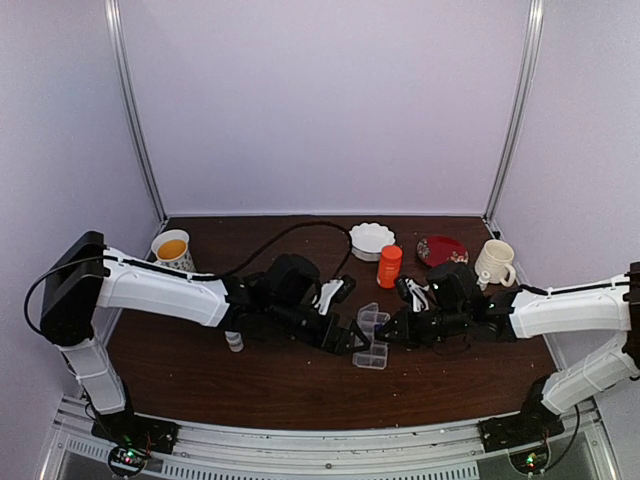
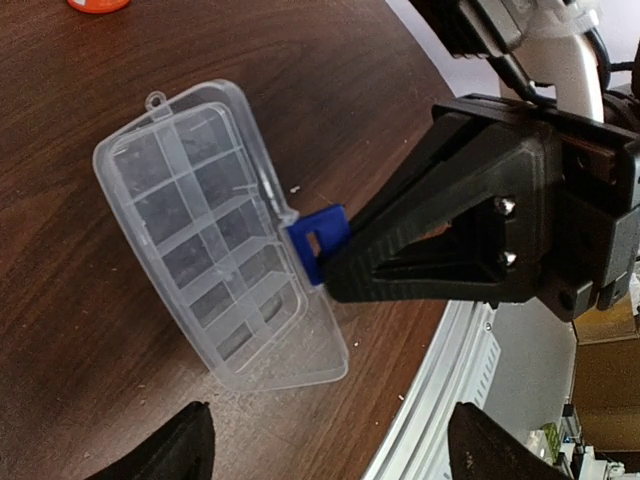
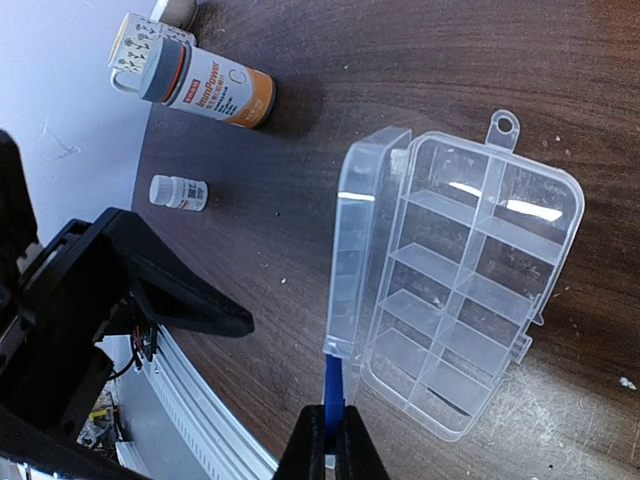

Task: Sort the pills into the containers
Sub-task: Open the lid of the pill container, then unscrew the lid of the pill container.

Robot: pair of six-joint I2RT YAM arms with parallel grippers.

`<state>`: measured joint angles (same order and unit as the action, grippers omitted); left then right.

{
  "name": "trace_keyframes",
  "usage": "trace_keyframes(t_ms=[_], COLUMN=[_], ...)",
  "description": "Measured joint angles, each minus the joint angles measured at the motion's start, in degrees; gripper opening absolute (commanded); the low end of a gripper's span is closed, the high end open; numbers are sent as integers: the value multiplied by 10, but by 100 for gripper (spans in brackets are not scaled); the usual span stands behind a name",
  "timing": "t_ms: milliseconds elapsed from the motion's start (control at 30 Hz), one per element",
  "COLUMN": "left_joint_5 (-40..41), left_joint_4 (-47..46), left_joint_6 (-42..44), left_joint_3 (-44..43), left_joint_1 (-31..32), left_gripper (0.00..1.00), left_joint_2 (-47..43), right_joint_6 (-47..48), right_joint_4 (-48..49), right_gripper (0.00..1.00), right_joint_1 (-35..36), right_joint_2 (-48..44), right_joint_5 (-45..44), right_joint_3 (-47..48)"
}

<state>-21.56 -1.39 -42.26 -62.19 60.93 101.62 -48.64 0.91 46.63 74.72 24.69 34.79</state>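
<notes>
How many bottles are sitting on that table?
4: an orange bottle behind the pill box, a small white bottle to its left, a grey-capped labelled bottle beside the patterned cup, and another small white bottle by the white mug. More may be hidden.

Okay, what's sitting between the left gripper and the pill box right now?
Nothing but bare tabletop: the left wrist view shows only dark wood between the open left gripper and the clear pill box.

Light is soft and even, with weak shadows. Small white glare lies on the clear pill box [image 3: 462, 285]; the wrist views bend at the edges.
</notes>
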Motion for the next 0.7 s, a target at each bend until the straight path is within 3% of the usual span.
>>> trace_keyframes(t_ms=[133,400,700], left_joint_5=[5,12,24], left_joint_4=[-1,-2,14], left_joint_6=[0,-4,-3], left_joint_3=[-3,-3,-4], left_joint_1=[6,5,5], left_gripper=[84,83,82], left_joint_2=[12,22,22], right_joint_6=[-10,-24,-53], right_joint_4=[17,68,142], right_gripper=[11,35,39], right_joint_1=[0,0,0], right_joint_2=[23,45,91], right_joint_5=[6,23,51], right_joint_3=[6,15,17])
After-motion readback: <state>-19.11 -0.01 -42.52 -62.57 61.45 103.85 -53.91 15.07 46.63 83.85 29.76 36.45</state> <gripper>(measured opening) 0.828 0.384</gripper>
